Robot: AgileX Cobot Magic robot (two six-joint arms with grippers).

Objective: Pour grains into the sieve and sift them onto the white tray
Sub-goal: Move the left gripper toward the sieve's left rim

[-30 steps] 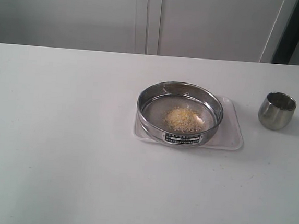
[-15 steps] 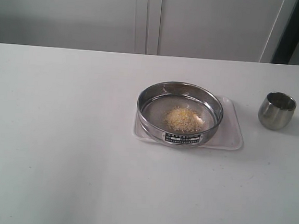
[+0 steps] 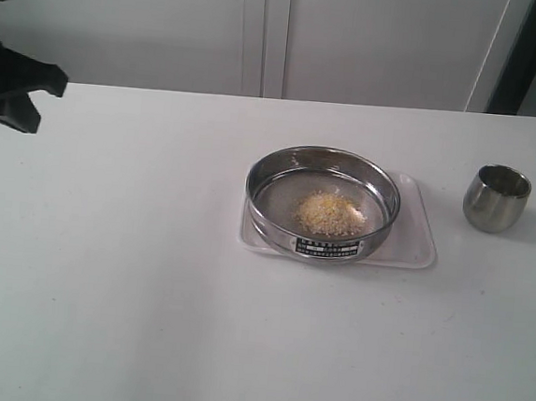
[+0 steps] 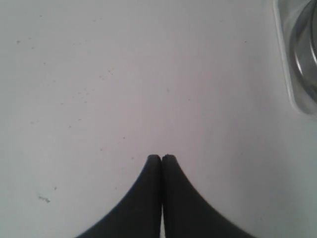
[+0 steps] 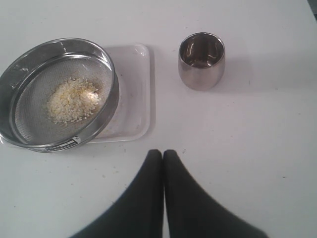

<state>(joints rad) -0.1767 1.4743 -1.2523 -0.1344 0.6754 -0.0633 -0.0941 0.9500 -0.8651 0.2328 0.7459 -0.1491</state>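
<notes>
Tabletop (image 3: pixel 147 293) matte; steel mesh sieve (image 3: pixel 266 221) on white tray (image 3: pixel 414 243) holds heaped grains (image 3: pixel 328 213); left fingers (image 4: pixel 147 198) and right fingers (image 5: pixel 146 198) clenched.

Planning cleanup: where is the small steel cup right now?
In the exterior view the steel cup stands upright on the table, right of the white tray holding the sieve, apart from both.

grains (image 3: pixel 329 213) in sieve (image 3: pixel 322 202), sieve on tray (image 3: pixel 414 246), cup (image 3: pixel 496 197) right of tray
</notes>
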